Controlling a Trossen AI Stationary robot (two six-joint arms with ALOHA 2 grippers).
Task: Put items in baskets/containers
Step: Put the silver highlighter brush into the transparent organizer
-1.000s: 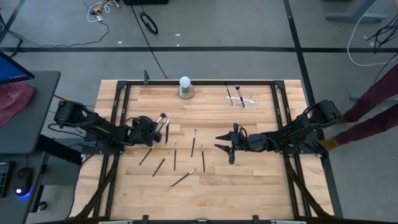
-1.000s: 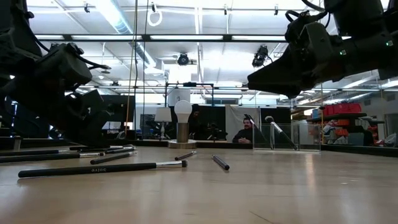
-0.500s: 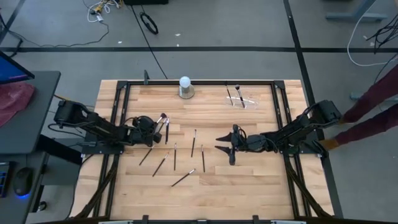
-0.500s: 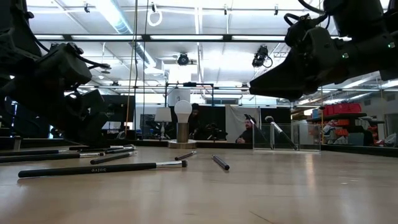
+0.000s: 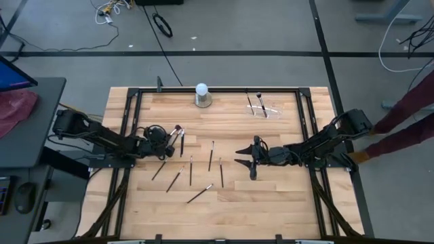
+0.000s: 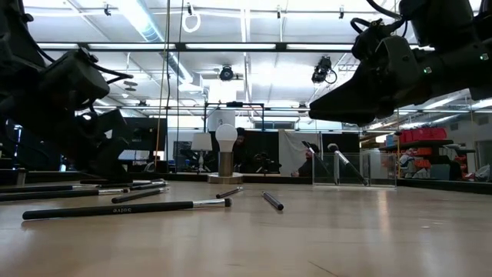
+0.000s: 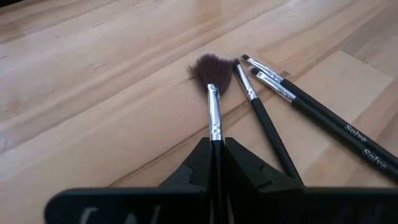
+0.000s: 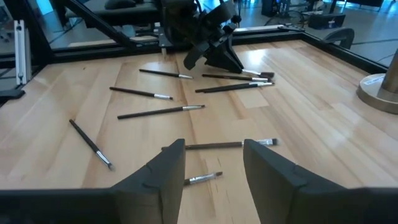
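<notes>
The left gripper (image 7: 214, 155) sits low over the left side of the table (image 5: 271, 203), its jaws clenched on the handle of a fan brush (image 7: 211, 81) whose dark bristles spread out ahead of the fingertips. Just beside that brush lie three more brushes (image 7: 298, 106) flat on the wood, their tips close together near the fan bristles and their handles running apart.

Further toward the middle of the table, loose brushes (image 5: 190, 170) are scattered singly: several lie roughly parallel, one (image 5: 199, 194) lies slanted nearer the front edge. In the low view one long brush (image 6: 115, 208) lies across the front, with a short one (image 6: 272, 201) behind it.

The right gripper (image 5: 245, 155) hovers above the table right of centre, jaws part open and grasping nothing; in its wrist view two brushes (image 8: 224, 145) lie on the wood between and beyond its fingers (image 8: 168, 168).

At the far edge, the clear holder (image 5: 264, 108) stands on the right with two brushes (image 5: 260, 102) leaning in it. Left of it stands a white light bulb on a grey base.

A person's legs are beside the table's right side.
</notes>
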